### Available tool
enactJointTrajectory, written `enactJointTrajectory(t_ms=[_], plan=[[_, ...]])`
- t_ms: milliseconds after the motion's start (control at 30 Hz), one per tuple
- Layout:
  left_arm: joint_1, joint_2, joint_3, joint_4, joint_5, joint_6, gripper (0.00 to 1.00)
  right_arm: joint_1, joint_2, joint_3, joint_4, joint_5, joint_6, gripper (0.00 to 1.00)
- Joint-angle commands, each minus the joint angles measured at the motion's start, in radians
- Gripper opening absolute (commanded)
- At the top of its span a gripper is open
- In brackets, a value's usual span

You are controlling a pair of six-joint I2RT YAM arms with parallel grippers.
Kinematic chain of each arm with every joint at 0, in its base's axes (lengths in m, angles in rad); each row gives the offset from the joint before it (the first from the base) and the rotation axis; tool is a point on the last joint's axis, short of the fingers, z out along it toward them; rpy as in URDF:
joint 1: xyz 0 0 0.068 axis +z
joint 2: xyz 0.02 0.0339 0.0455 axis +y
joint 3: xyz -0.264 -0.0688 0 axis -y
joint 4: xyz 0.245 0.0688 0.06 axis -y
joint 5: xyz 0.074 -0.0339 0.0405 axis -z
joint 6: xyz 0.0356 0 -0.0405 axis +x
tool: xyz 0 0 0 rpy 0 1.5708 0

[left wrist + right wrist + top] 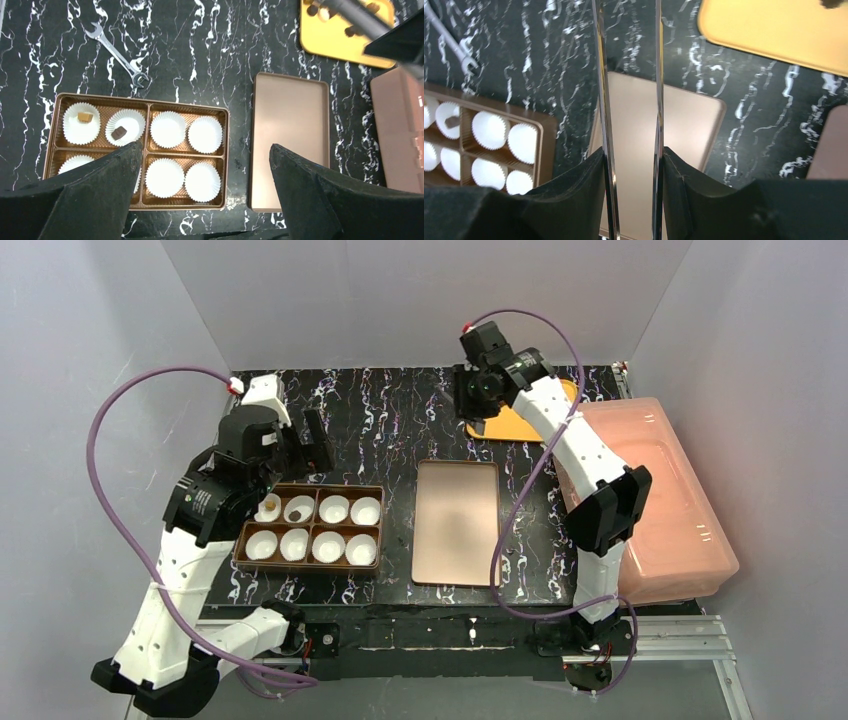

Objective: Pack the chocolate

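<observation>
Two pieces of chocolate lie in paper cups of the brown tray (226, 150): a tan one (85, 117) and a dark one (119, 133). More chocolate pieces (352, 31) sit on the yellow plate (340, 45) at the back. My right gripper (631, 150) is shut on metal tongs (604, 100), whose arms run up out of the right wrist view. It hovers over the plate (515, 425); the tong tips are hidden. My left gripper (205, 145) hangs open above the tray (310, 487), holding nothing.
A flat copper-brown lid (457, 522) lies between the tray and a pink plastic bin (650, 495) at the right. A small wrench (117, 56) rests on the black marbled mat behind the tray.
</observation>
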Motion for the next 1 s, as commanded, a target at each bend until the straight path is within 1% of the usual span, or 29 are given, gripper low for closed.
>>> enactJointTrajectory(t_ms=[0,167,333,433,600,767,967], plan=[[0.003,0.001,-0.056,0.028,0.016,0.015,1.0,-0.077,0.01,0.033,-0.008,0.02,0.0,0.49],[0.003,0.012,-0.11,0.038,0.039,0.016,0.99,-0.146,0.062,0.066,-0.071,0.101,0.009,0.48],[0.003,0.016,-0.138,0.053,0.053,0.019,1.0,-0.227,0.067,-0.013,-0.079,0.158,0.041,0.48],[0.003,0.024,-0.14,0.058,0.06,0.022,0.99,-0.264,0.074,-0.041,-0.066,0.161,0.051,0.48],[0.003,0.032,-0.136,0.062,0.066,0.024,1.0,-0.301,0.11,-0.027,-0.065,0.16,0.059,0.48],[0.003,0.035,-0.136,0.06,0.069,0.027,1.0,-0.322,0.16,0.01,-0.084,0.152,0.07,0.48],[0.003,0.032,-0.132,0.049,0.062,0.037,0.99,-0.341,0.188,0.005,-0.076,0.132,0.084,0.48]])
